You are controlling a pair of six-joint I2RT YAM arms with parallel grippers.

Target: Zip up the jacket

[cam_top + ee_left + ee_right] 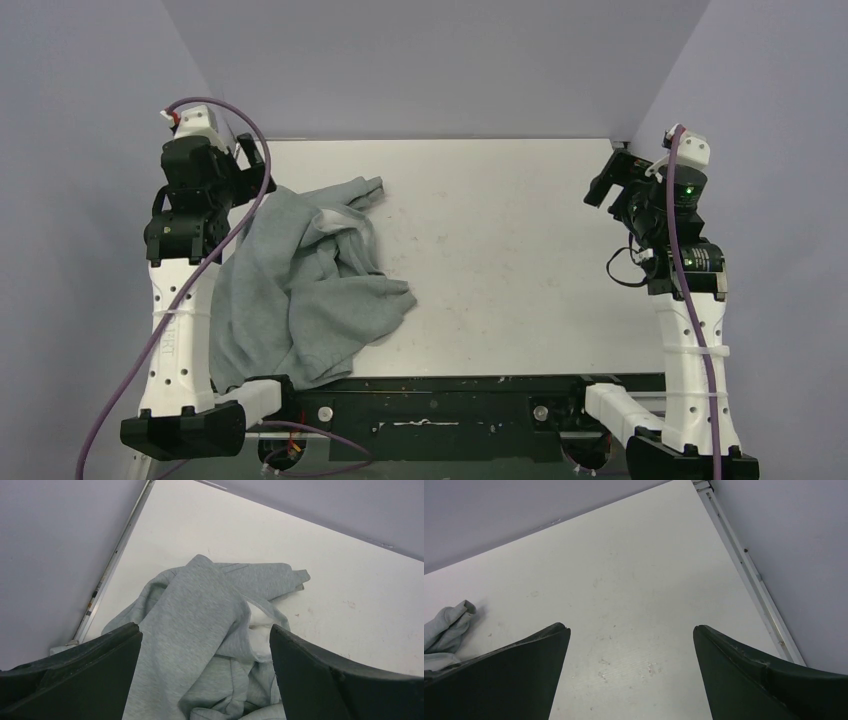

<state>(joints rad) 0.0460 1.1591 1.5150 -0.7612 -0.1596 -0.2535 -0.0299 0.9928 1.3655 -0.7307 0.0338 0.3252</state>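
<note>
The light grey jacket [300, 290] lies crumpled in a heap on the left part of the white table [500, 250], its lower part hanging over the near edge. Its zipper does not show among the folds. My left gripper [250, 152] hovers open at the far left, just behind the heap. In the left wrist view the jacket [200, 615] with a patch of white lining [260, 632] fills the space below the open left gripper [206, 635], not touching it. My right gripper [603, 182] stands open at the far right. The right gripper [631, 630] is above bare table, with only a jacket end [446, 627] at the left.
Grey-violet walls close in the table on the left, back and right. A metal rail runs along the left edge [107, 575] and the right edge [749, 575]. The arm bases and a black bar [430, 410] sit along the near edge.
</note>
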